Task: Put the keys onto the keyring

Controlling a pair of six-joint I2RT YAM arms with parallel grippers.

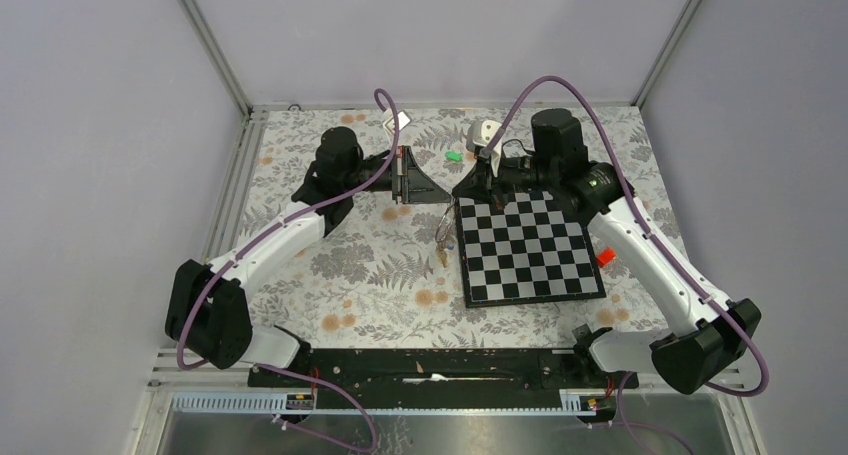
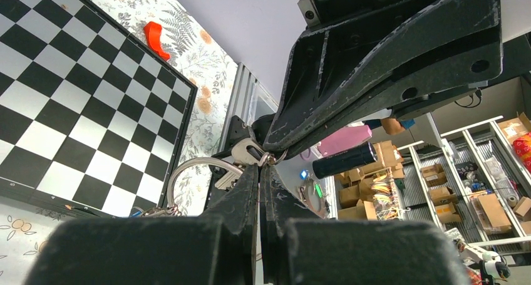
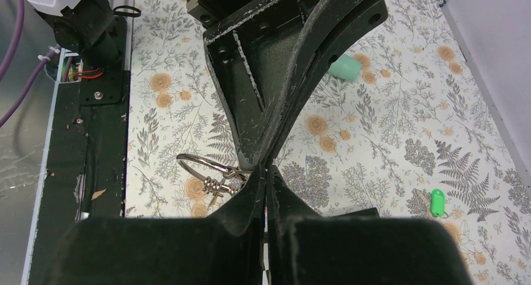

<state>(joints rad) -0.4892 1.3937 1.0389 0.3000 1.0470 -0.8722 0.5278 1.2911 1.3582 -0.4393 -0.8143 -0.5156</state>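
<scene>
The left tool (image 2: 260, 167) and right tool (image 3: 266, 169) clench tip to tip on the keyring (image 3: 215, 185) (its bunch hanging just beside them); the green key (image 3: 437, 202) lies on the surface (image 3: 376, 128), well apart.

On the table (image 1: 380, 275) we find the chessboard (image 1: 528, 247). The keyring (image 1: 443, 240) is at its left edge, before the left gripper (image 2: 260, 172) and the right gripper (image 3: 266, 172), which meet tip to tip. One key (image 1: 452, 156) lies behind them, a small piece (image 1: 604, 258) beyond the board's back left corner.
</scene>
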